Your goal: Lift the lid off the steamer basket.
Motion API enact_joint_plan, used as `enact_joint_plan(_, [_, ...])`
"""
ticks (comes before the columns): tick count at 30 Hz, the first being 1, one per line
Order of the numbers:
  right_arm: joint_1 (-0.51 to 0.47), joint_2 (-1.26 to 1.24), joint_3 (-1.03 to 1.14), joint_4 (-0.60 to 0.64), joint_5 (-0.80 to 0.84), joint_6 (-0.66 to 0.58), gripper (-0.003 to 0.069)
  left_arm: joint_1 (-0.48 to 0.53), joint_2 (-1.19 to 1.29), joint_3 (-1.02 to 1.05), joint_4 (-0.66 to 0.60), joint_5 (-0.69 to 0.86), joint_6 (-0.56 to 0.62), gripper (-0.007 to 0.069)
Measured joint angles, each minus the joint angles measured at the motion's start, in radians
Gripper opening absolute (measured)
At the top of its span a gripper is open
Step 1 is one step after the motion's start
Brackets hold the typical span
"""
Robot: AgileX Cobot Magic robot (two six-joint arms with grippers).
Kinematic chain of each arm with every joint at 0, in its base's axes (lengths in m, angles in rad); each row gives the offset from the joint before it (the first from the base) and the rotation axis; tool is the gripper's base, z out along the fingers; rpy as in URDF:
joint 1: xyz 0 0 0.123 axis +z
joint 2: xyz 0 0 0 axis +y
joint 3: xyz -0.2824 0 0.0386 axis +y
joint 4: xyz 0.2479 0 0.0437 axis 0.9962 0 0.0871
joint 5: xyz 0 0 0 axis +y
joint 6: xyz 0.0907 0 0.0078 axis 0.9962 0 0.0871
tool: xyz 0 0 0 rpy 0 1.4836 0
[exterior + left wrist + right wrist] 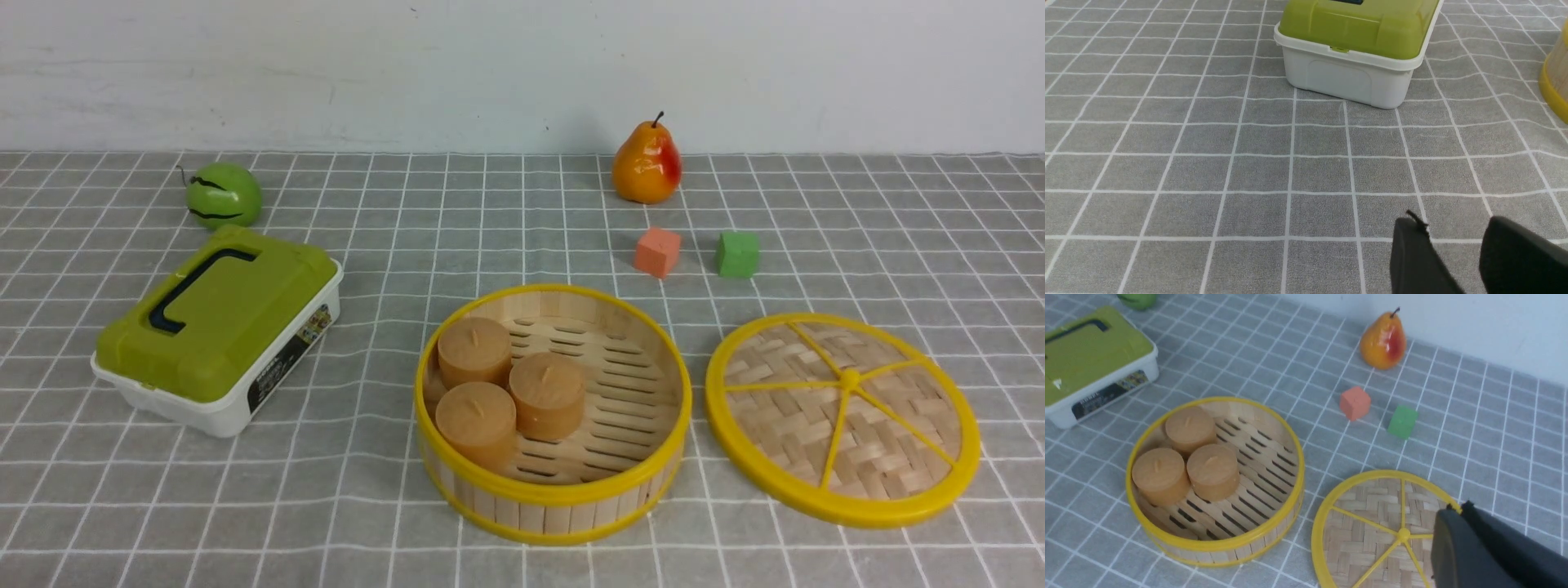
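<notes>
The lid [842,418], a woven tan disc with yellow rim and spokes, lies flat on the cloth just right of the steamer basket [555,490]. The basket stands uncovered, with three tan round cakes [547,394] inside. Neither gripper shows in the front view. In the right wrist view my right gripper [1455,509] is shut and empty, hovering over the lid's [1372,531] rim, with the basket [1216,543] beside it. In the left wrist view my left gripper [1451,228] is open and empty over bare cloth, and the basket's edge [1555,81] shows at the side.
A white box with an olive-green lid [216,327] stands at the left, also in the left wrist view [1355,24]. Behind it lies a green round fruit [223,194]. A pear [647,163], an orange cube [657,251] and a green cube [737,254] sit behind the basket and lid.
</notes>
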Motion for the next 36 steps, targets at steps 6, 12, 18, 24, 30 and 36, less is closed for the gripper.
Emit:
enact_joint_plan(6, [0.0,-0.171,0.101,0.005,-0.004,-0.001,-0.0021,0.0,0.0,0.0,0.0,0.0,0.0,0.0239])
enact_joint_plan(12, [0.0,-0.293,0.181,-0.08,0.017,-0.001,-0.0018,0.0,0.0,0.0,0.0,0.0,0.0,0.0239])
enact_joint_plan(18, [0.0,-0.495,0.455,-0.103,-0.312,-0.001,-0.0013,0.0,0.0,0.0,0.0,0.0,0.0,0.0239])
enact_joint_plan(24, [0.0,-0.656,0.838,-0.127,-0.699,-0.001,-0.0009,0.0,0.0,0.0,0.0,0.0,0.0,0.0239])
enact_joint_plan(30, [-0.042,-0.747,1.09,-0.151,-0.781,0.179,-0.0006,0.0,0.0,0.0,0.0,0.0,0.0,0.0239])
enact_joint_plan(36, [-0.122,-0.849,1.191,-0.421,-0.643,0.566,-0.0003,0.0,0.0,0.0,0.0,0.0,0.0,0.0239])
